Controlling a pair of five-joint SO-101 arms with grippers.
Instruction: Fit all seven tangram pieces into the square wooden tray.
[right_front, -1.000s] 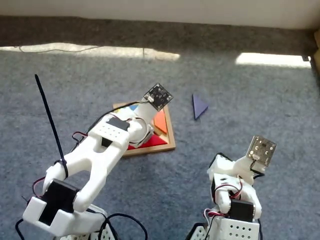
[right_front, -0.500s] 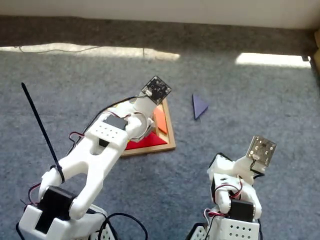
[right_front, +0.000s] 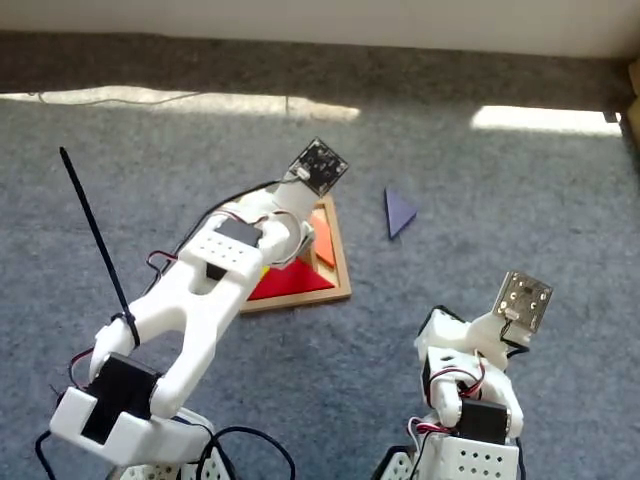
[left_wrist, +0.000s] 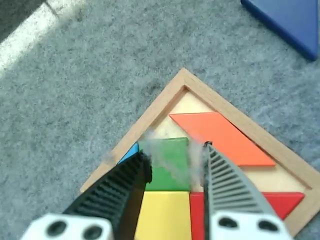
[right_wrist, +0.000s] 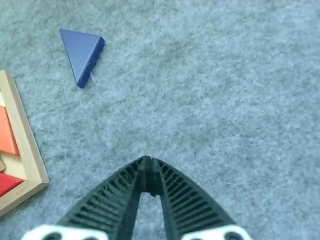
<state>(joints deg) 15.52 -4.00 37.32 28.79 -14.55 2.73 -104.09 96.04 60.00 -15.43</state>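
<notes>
Blue triangle is lying flat on the grey carpet, outside the square wooden tray & well apart from it, off its right side in the high view. Its long edge is facing the tray, running roughly away from the robot; apex is pointing right.

L gripper is hovering low over the tray's far corner, jaws partly open, straddling the green square w/o holding anything. Orange parallelogram, yellow piece & red piece are sitting beside it; bare wood is showing along the rim by the orange piece.

R gripper is resting back near its base, jaws closed & empty, triangle ahead of it & off toward the tray side.

Judging by the high view, L arm is the nearer one.

Sunlit patches are falling on the carpet's far edge, below a pale wall.
</notes>
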